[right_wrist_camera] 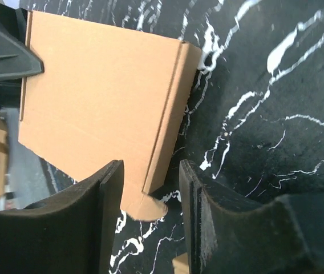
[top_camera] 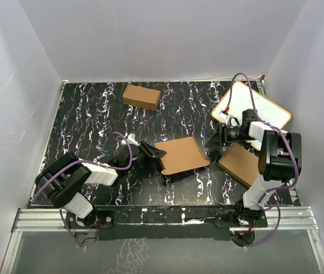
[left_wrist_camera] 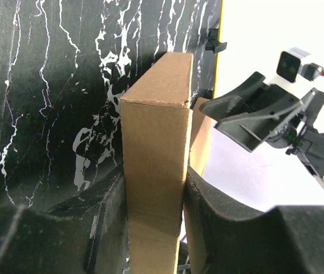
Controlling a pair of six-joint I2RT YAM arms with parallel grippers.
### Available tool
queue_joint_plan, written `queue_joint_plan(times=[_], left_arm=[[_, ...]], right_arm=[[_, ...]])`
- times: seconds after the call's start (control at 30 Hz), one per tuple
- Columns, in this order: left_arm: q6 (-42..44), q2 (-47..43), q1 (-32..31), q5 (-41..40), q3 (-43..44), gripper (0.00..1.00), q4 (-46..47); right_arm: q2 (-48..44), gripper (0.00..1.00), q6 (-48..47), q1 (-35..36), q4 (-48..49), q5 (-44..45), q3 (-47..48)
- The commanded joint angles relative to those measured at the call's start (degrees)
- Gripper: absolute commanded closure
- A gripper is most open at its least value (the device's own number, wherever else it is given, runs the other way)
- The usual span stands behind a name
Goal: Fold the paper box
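Observation:
The paper box (top_camera: 182, 155) lies folded flat and brown in the middle of the table, a side flap creased along its right edge. My left gripper (top_camera: 149, 150) is at its left end. In the left wrist view the box's narrow side (left_wrist_camera: 156, 131) stands between both pads (left_wrist_camera: 108, 200), which press on it, so the left gripper (left_wrist_camera: 155, 191) is shut on it. My right gripper (top_camera: 222, 137) hovers just off the box's right side. In the right wrist view its fingers (right_wrist_camera: 108, 194) stand apart over the box's corner tab (right_wrist_camera: 148, 206), gripping nothing, so the right gripper (right_wrist_camera: 150, 182) is open.
A small chunky carton (top_camera: 141, 96) sits at the back of the table. Another flat brown carton (top_camera: 239, 164) lies under the right arm. A white board (top_camera: 252, 108) rests at the back right corner. White walls close in the black marbled table (top_camera: 88, 114).

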Motion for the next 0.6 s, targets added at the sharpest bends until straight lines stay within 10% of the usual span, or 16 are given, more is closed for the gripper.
queue_joint_plan(times=[0.0, 0.13, 0.23, 0.4, 0.57], left_arm=[[-3.3, -6.8, 1.5, -1.3, -0.3, 0.78, -5.6], [-6.6, -11.1, 3.1, -0.8, 1.3, 0.8, -13.8], [-8.3, -14.2, 4.1, -0.4, 4.3, 0.8, -23.7], [-11.0, -15.6, 5.5, 2.0, 9.4, 0.8, -32.3], [-15.3, -15.1, 6.5, 3.9, 12.7, 0.8, -37.5]], right_arm=[[-10.6, 0.49, -7.9, -0.5, -1.0, -0.2, 2.1], [-18.2, 0.36, -16.4, -0.4, -3.4, -4.3, 2.4], [-23.7, 0.02, -29.6, 0.9, -7.7, -7.5, 2.4], [-33.5, 0.01, -47.1, 5.2, -6.8, -9.7, -1.7], [-38.4, 0.01, -46.0, 20.7, 3.2, 5.8, -5.3]])
